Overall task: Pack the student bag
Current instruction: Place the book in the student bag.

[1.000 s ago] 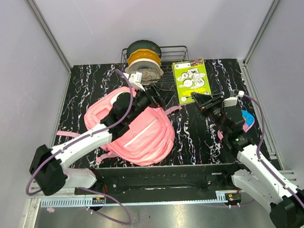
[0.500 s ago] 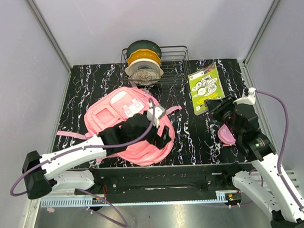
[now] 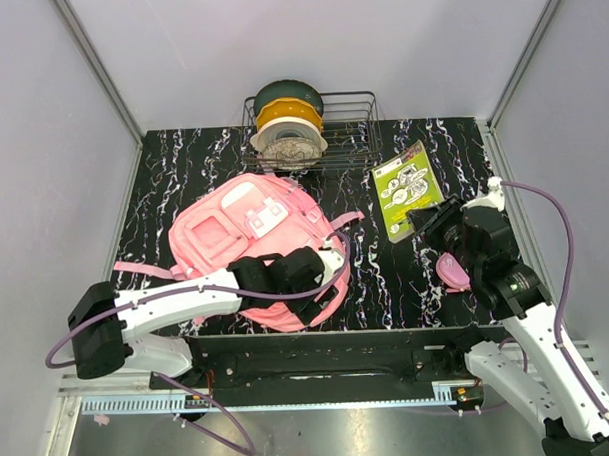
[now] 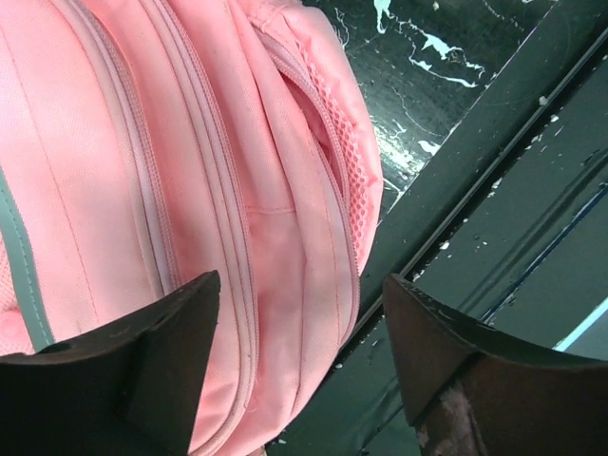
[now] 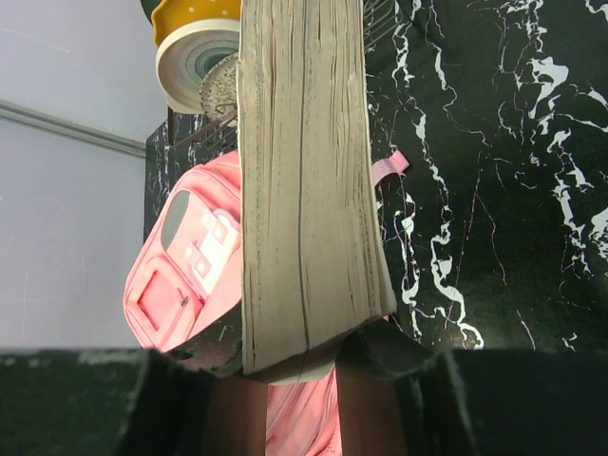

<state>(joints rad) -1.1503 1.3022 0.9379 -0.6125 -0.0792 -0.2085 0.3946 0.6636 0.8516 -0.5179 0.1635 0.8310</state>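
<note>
Viewing from above, I see the backpack (image 3: 215, 231) lying flat, centre-left on the surface (image 3: 386, 275). Soft and floppy, I judge; grip a zip seam at its lower-right edge. Left claw (image 4: 299, 285) hangs there spread wide, empty. Right claw (image 5: 304, 356) clamps a book (image 5: 304, 190).

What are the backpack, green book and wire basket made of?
backpack: soft woven fabric, matte; stitched seams, zips, mesh side panel.
green book: paper with a printed cover; stacked page edges show.
wire basket: thin metal wire, possibly coated; open grid.
</note>
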